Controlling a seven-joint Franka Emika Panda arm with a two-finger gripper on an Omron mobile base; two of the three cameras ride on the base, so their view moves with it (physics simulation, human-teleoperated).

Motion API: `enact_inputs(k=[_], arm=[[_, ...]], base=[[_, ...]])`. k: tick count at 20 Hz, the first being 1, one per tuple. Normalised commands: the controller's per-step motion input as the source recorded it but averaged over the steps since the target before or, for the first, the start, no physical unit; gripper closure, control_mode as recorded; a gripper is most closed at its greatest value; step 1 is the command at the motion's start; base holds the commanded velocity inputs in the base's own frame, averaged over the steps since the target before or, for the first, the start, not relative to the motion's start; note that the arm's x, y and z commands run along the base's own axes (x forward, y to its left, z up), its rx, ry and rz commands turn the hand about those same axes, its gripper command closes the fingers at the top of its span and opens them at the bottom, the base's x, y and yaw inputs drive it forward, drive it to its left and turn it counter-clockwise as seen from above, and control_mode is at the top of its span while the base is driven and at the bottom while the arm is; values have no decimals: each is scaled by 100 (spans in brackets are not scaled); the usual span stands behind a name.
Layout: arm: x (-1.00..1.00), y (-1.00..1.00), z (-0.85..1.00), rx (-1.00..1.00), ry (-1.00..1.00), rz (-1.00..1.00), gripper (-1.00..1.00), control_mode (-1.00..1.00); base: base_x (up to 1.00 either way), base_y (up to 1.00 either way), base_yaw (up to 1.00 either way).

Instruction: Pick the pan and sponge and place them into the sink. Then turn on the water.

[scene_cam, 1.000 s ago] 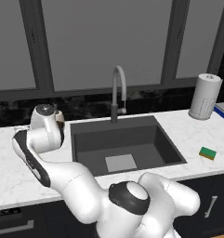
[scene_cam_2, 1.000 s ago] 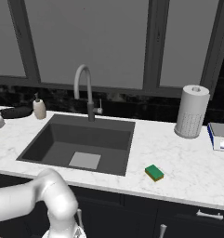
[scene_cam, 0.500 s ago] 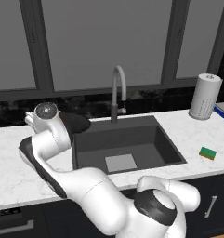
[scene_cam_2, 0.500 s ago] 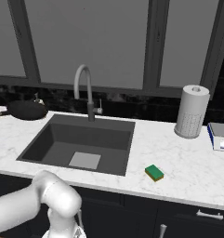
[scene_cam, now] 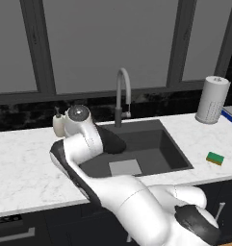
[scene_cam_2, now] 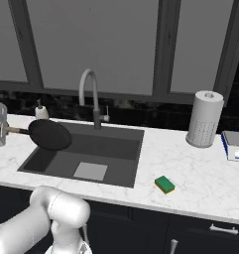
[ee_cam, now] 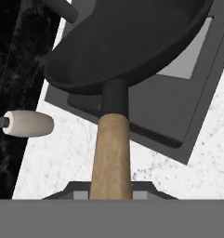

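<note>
Pan (scene_cam: 110,142) over sink (scene_cam: 173,144)

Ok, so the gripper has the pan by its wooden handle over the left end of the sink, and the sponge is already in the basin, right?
Not quite. The gripper does hold the pan by its wooden handle over the left end of the sink, but the sponge is not in the basin. The right base view shows it lying on the marble counter to the sink's right.

Over the last second the white arm has swung the small round black frying pan (scene_cam_2: 50,134), held by its light wooden handle (ee_cam: 110,158), rightward from the left counter until it hangs over the dark grey sink's (scene_cam_2: 122,171) left part.
</note>
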Motion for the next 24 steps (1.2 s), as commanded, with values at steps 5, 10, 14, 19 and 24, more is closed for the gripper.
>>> enact_inputs(k=[5,10,14,19,24], arm=[[4,-100,-10,5,24,-16,100,-100],[20,-96,-20,0,19,-7,100,-100],[41,-78,-34,-1,15,0,100,-100],[73,-33,-35,-6,1,17,100,-100],[74,-20,-34,-2,0,20,100,-100]], base=[[0,0,0],[0,0,0],[0,0,0],[0,0,0],[0,0,0]])
